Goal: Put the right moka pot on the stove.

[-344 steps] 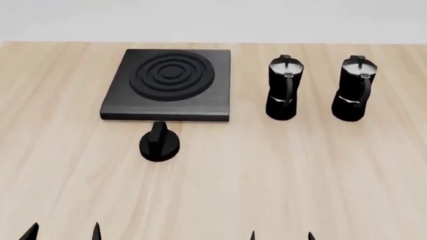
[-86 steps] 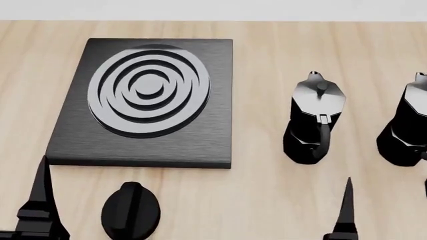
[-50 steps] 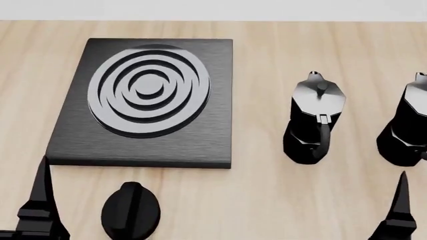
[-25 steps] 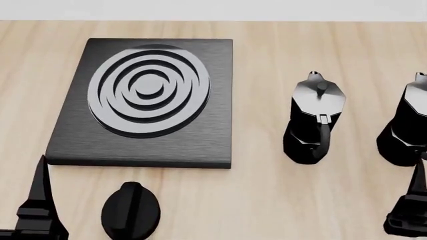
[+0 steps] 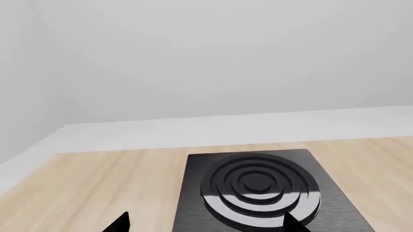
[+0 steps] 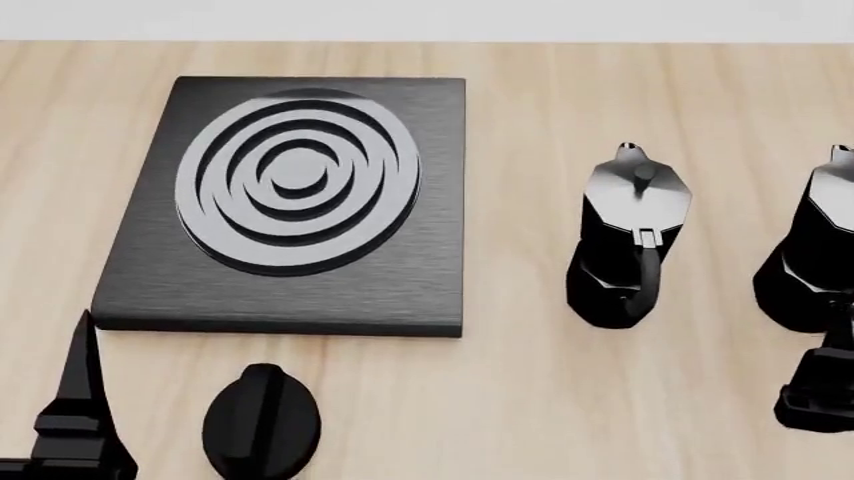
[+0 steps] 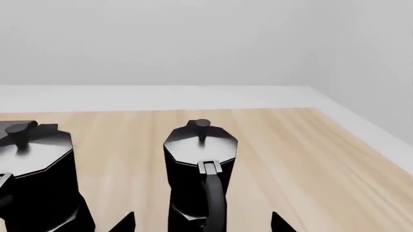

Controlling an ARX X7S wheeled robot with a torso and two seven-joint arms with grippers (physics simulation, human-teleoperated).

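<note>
Approach step: right gripper [image 7: 201, 223] wide open, empty, fingertips flanking right moka pot [image 7: 200, 171] handle. Next: advance, close on handle, carry to stove [image 6: 287, 200]. Left gripper [image 5: 205, 224] open, empty, before stove.

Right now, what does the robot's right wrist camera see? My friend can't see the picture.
A black faceted moka pot with a shiny grey lid stands upright on a light wooden table, handle facing the camera, between the right gripper's open fingertips. A second identical pot stands beside it, apart.
</note>
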